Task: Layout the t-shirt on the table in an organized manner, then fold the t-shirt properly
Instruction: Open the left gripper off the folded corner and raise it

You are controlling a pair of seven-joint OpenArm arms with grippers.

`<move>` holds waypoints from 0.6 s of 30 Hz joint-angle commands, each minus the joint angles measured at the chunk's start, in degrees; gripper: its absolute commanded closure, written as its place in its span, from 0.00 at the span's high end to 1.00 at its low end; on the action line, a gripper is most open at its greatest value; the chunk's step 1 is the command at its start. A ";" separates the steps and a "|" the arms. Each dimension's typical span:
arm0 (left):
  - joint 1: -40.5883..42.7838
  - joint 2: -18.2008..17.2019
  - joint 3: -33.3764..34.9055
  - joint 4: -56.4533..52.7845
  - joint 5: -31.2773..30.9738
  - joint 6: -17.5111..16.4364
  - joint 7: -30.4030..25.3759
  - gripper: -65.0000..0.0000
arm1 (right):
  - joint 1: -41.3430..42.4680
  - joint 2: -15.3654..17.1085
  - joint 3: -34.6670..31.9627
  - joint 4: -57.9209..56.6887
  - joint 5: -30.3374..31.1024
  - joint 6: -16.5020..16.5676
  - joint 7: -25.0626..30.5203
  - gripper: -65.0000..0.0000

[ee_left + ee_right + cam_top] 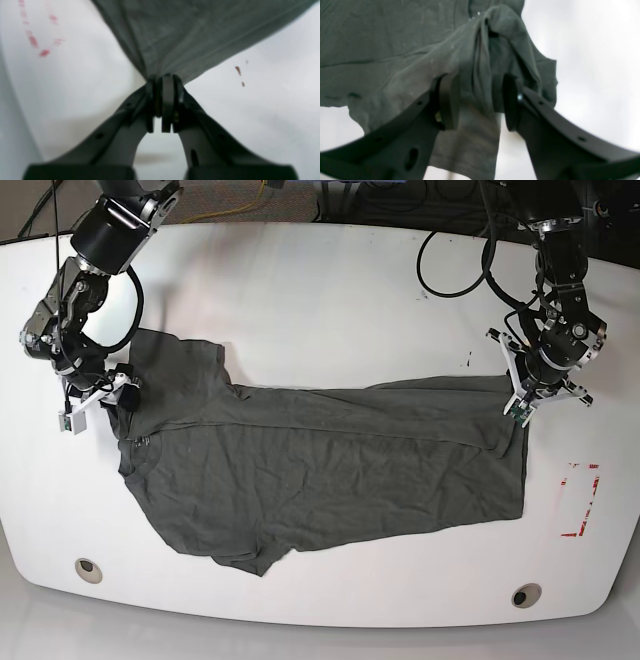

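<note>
With each arm at an opposite end of the t-shirt (320,470), the dark grey garment lies stretched across the middle of the white table (320,290), collar end at the left and hem at the right, apparently so it can be pulled flat before folding. Pinched tight, the left gripper (163,80) clamps a corner of the hem, near the red tape mark (580,500). The right gripper (476,100), jaws partly apart, is at a thick bunched fold near the neck.
</note>
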 commanded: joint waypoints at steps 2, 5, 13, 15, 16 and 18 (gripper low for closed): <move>-0.62 -0.73 -0.40 2.21 -0.11 0.32 2.67 0.04 | 1.04 1.04 0.25 1.17 1.09 0.23 1.01 0.39; 0.08 -0.91 -0.40 2.30 -0.11 0.32 4.95 0.04 | 1.04 1.04 0.25 1.17 1.09 0.23 1.01 0.39; 2.72 -1.79 -0.49 4.41 -0.11 0.32 7.76 0.04 | 1.04 1.04 0.25 1.17 1.09 0.23 1.01 0.39; 3.77 -1.79 -0.49 5.02 -0.11 0.32 7.85 0.04 | 1.04 1.04 0.25 1.17 1.09 0.23 1.01 0.39; 4.30 -1.79 -0.49 5.29 -0.11 0.32 7.85 0.04 | 1.04 1.04 0.25 1.17 1.09 0.23 1.01 0.39; 5.62 -1.87 -0.49 5.90 -0.11 0.32 7.85 0.04 | 1.04 1.04 0.25 1.17 1.09 0.23 1.01 0.39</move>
